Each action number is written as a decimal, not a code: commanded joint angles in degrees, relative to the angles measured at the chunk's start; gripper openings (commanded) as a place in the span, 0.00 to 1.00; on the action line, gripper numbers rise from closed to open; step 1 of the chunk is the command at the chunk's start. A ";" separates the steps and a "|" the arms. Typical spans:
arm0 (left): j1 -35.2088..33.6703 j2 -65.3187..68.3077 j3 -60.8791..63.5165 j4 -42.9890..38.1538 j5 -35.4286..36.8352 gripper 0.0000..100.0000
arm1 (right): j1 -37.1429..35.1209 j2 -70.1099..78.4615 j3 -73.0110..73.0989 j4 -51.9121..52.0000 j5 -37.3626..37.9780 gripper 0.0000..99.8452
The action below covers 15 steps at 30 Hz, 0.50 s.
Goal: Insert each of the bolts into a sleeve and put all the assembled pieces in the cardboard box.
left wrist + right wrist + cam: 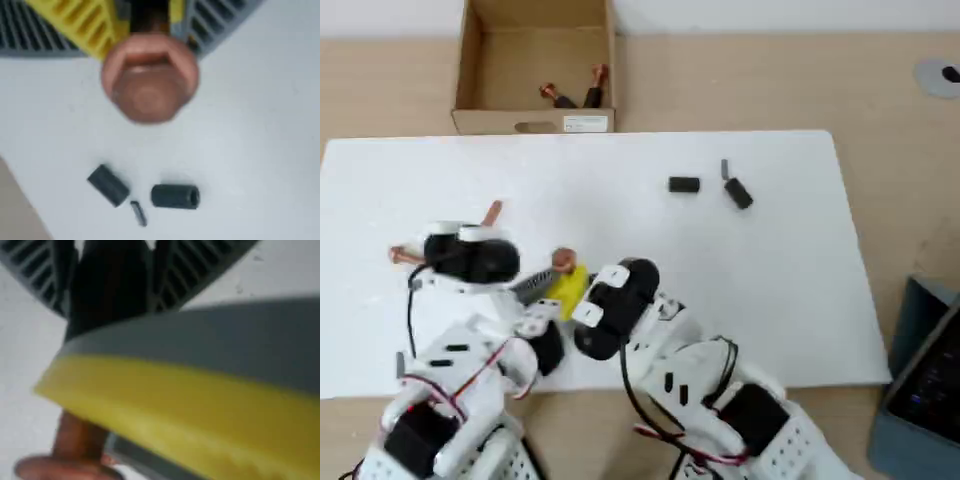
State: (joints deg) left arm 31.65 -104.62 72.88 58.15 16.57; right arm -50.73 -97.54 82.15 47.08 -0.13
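White mat (770,300) on a wooden table (880,90). Near the mat's front edge the left gripper (150,17) has its yellow and grey jaws clamped on a copper bolt (150,80), head outward. Just beside it the right gripper (112,265) is closed on a black sleeve (107,295). Two loose bolts (492,212) lie at the mat's left, and two loose sleeves (683,184) lie close together to the right. Behind the mat, the cardboard box (470,70) holds two assembled pieces (560,97).
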 commanded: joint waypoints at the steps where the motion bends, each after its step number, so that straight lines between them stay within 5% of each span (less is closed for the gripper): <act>1: 2.64 0.13 0.00 0.18 -0.79 0.00 | -0.75 -0.75 -4.70 -1.67 0.70 0.01; 7: 2.20 0.13 -0.18 -0.09 -0.53 0.01 | -0.66 -0.75 -4.35 -1.67 0.70 0.01; 15: -2.73 0.22 -6.77 -0.09 -0.26 0.17 | -0.66 -0.75 -4.18 -1.67 0.53 0.01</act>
State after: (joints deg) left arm 30.51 -104.35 70.95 58.33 17.10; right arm -50.90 -97.63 81.80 47.08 -0.13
